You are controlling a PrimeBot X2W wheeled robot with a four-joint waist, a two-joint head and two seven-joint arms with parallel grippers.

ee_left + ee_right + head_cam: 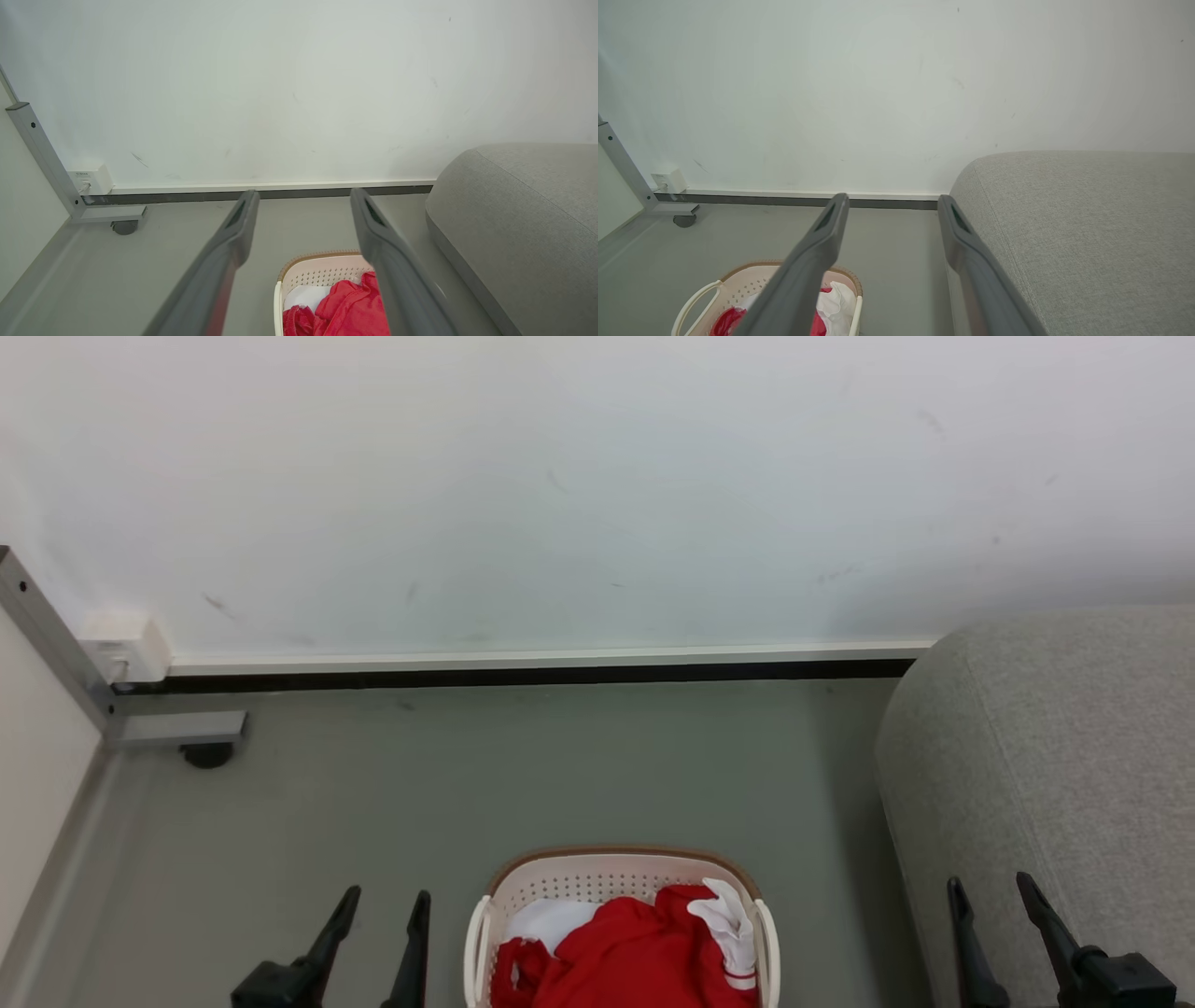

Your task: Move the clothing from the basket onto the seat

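A pale wall (597,476) with faint scuff marks takes up the upper half of the head view, and a white baseboard (541,661) over a dark strip runs along its foot. Below it spreads a grey floor (560,775). The seat (1055,756), light grey fabric with a rounded corner, stands at the right, and its side faces the basket across a strip of floor. A grey metal frame (56,644) slants down at the far left to a foot on a dark caster (207,756), with a small white wall box (126,649) just beside it. The basket (621,849), cream with a perforated wall, a brown rim and white side handles, stands on the floor at bottom centre, near the seat but apart from it. The clothing (635,952) lies bunched inside the basket, a red heap with a white striped piece on its right side and a plain white pad (551,922) behind it at the left. The left gripper (388,896) is to the left of the basket, its two dark fingers spread apart with nothing between them. The right gripper (988,882) is in front of the seat's near edge, its fingers also spread wide and empty.
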